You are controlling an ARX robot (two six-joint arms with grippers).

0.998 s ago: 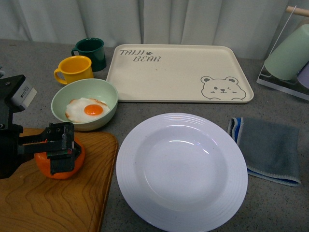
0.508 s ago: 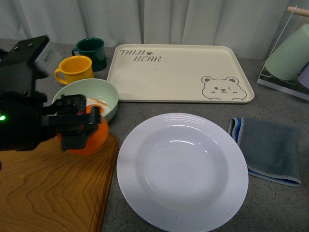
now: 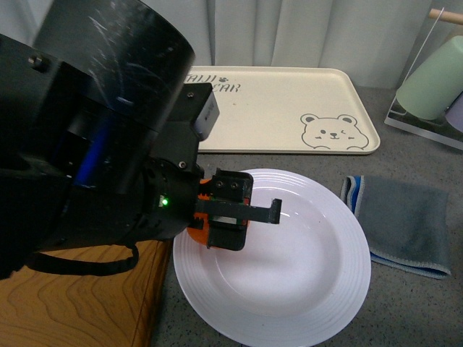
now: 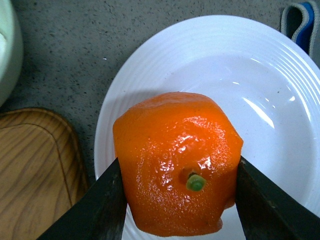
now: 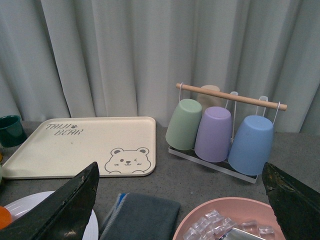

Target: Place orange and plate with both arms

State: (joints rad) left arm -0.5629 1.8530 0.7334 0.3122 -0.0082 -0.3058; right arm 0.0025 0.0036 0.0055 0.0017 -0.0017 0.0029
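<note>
My left gripper (image 3: 226,214) is shut on the orange (image 4: 177,160), a bright lumpy fruit with a green stem dot, and holds it above the left part of the white ridged plate (image 3: 318,267). In the front view only a sliver of the orange (image 3: 197,233) shows behind the black fingers. The plate also shows in the left wrist view (image 4: 270,90). My right gripper (image 5: 180,210) is open and empty, raised over the table's right side; a bit of the plate (image 5: 15,205) and the orange (image 5: 4,216) show at that view's edge.
The left arm hides the mugs and green bowl. A wooden board (image 3: 72,303) lies left of the plate, the cream bear tray (image 3: 289,108) behind it, a grey cloth (image 3: 405,220) to the right. A cup rack (image 5: 225,130) and a pink bowl of ice (image 5: 235,220) stand on the right.
My left gripper has lifted the orange off the wooden board and carried it right, from beside the green bowl to above the plate's left part. The arm now fills the left of the view.
</note>
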